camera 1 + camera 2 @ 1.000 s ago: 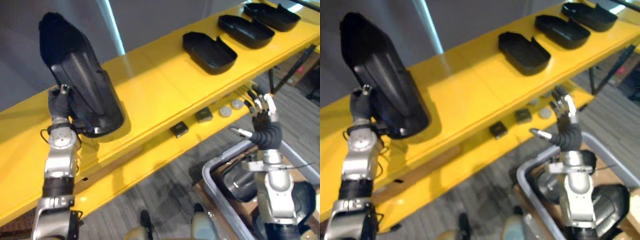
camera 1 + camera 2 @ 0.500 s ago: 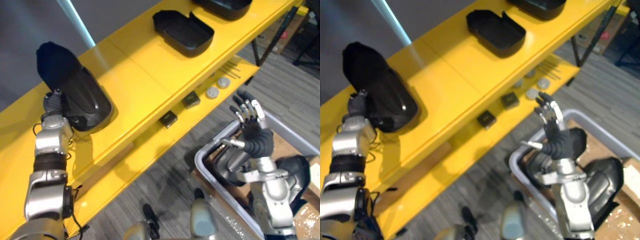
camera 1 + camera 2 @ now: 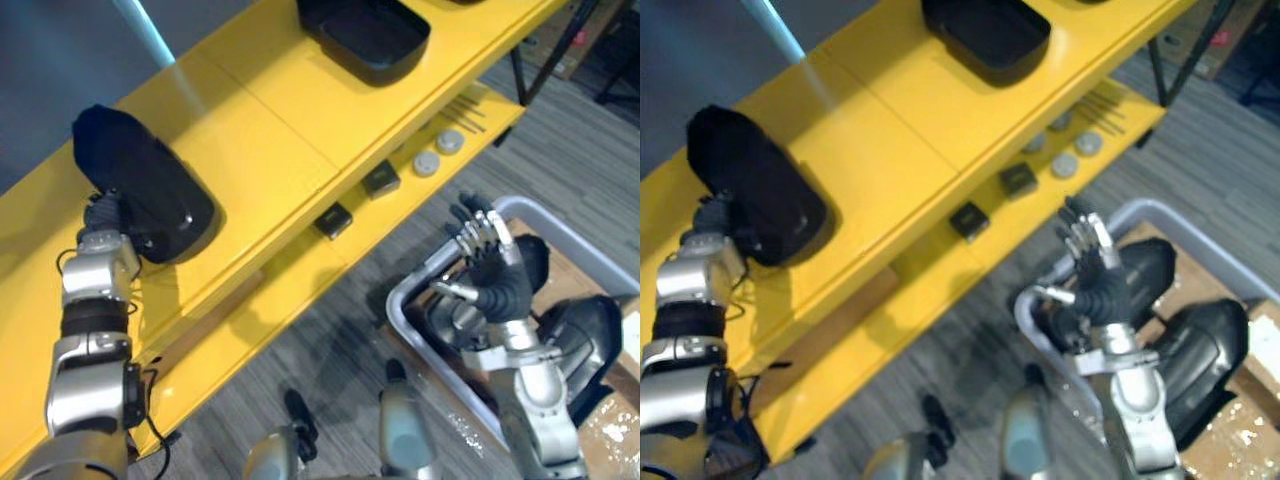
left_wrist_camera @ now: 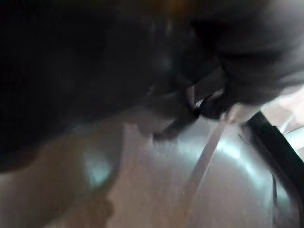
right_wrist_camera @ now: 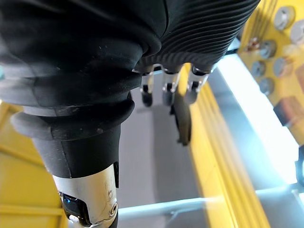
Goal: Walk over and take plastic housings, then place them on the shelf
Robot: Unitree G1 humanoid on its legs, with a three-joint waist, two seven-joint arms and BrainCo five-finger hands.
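Note:
A black plastic housing [image 3: 140, 185] lies on the top of the yellow shelf [image 3: 270, 150], at its left part. My left hand [image 3: 101, 214] is at the housing's near end, fingers curled on its edge. A second black housing [image 3: 365, 35] rests farther right on the same shelf, hollow side up. My right hand [image 3: 487, 262] hangs open, fingers straight and spread, over the grey bin [image 3: 425, 291] at the lower right. More black housings [image 3: 585, 340] lie in that bin.
The lower yellow shelf carries two small black blocks [image 3: 333, 220] and round grey discs [image 3: 426, 163]. Cardboard [image 3: 620, 440] lies beside the bin. Grey carpet floor [image 3: 320, 350] runs between the shelf and the bin.
The housing in my left hand has tipped down from nearly upright to lying on the shelf. The whole view has shifted, so the far housings slid towards the top edge.

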